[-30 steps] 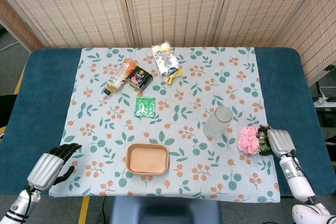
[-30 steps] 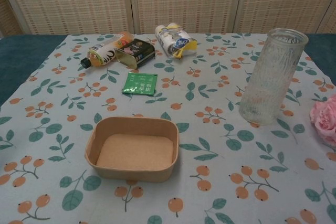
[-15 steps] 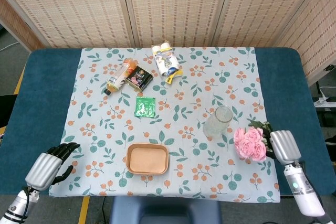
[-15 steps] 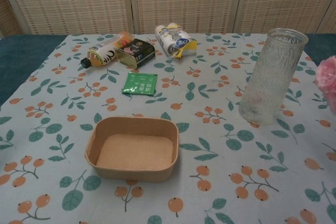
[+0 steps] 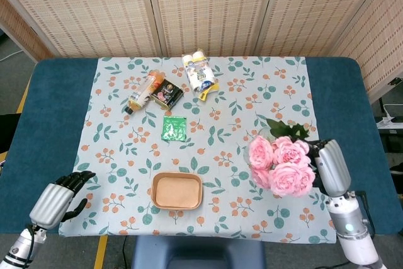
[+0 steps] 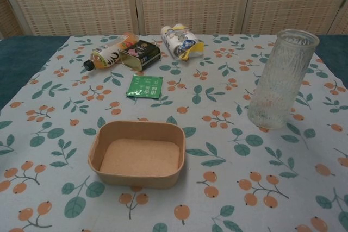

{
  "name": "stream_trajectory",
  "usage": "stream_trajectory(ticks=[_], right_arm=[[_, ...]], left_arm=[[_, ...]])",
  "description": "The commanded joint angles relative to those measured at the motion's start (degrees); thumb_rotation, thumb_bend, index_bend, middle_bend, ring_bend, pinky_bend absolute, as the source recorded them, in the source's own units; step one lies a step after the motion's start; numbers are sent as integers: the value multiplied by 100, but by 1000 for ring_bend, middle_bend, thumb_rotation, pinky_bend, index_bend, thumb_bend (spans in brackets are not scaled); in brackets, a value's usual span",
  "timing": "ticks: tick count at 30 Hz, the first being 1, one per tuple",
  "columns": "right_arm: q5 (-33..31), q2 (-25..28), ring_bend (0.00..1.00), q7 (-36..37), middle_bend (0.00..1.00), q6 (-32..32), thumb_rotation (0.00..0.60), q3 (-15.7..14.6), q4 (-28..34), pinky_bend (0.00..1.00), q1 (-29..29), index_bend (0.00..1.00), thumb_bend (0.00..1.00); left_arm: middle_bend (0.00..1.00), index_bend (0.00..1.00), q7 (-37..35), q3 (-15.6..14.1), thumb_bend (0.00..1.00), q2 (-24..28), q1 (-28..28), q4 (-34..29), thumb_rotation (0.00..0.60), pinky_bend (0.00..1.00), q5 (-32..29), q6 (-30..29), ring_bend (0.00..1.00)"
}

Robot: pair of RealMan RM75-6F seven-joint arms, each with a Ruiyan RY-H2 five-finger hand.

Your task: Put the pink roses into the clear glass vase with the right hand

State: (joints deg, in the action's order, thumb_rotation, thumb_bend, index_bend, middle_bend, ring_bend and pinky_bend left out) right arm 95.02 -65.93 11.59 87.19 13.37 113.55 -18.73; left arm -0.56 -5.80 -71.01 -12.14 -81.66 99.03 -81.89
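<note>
My right hand holds the bunch of pink roses lifted well above the table, blooms toward the camera and green leaves behind them. In the head view the roses cover most of the clear glass vase, which stands upright on the right side of the floral cloth in the chest view. The blooms and right hand are out of the chest view. My left hand hovers over the near left table edge, fingers partly open, holding nothing.
A tan oval tray sits near the front middle. A green packet lies at centre. A bottle, a dark packet and a white and yellow pack lie at the back.
My right hand has raised the roses off the table and carried them left and up, over the vase in the head view. The blooms have left the chest view. The left hand has not moved.
</note>
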Motion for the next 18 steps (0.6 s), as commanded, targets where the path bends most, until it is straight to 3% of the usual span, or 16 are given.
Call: stream_trajectory(ticks=[1,9,18], right_arm=[[-347,-254,1000,239,955,-315,600,335,175,963,-394,885,590],[-933,-331,1000,298,955,-641,600,345,326,963,-503,885,592],[-1362,-330,1000,547,955,-992,600,348,27,963,-600,885,591]], left_arm=[[192,163,11,-8,425,-7,-10,5,600,392,-6,38,229],[193,176,-24,7,425,9,1,1,600,392,-17,1,229],[193,179,-1,8,425,0,-6,2,600,392,-20,28,229]])
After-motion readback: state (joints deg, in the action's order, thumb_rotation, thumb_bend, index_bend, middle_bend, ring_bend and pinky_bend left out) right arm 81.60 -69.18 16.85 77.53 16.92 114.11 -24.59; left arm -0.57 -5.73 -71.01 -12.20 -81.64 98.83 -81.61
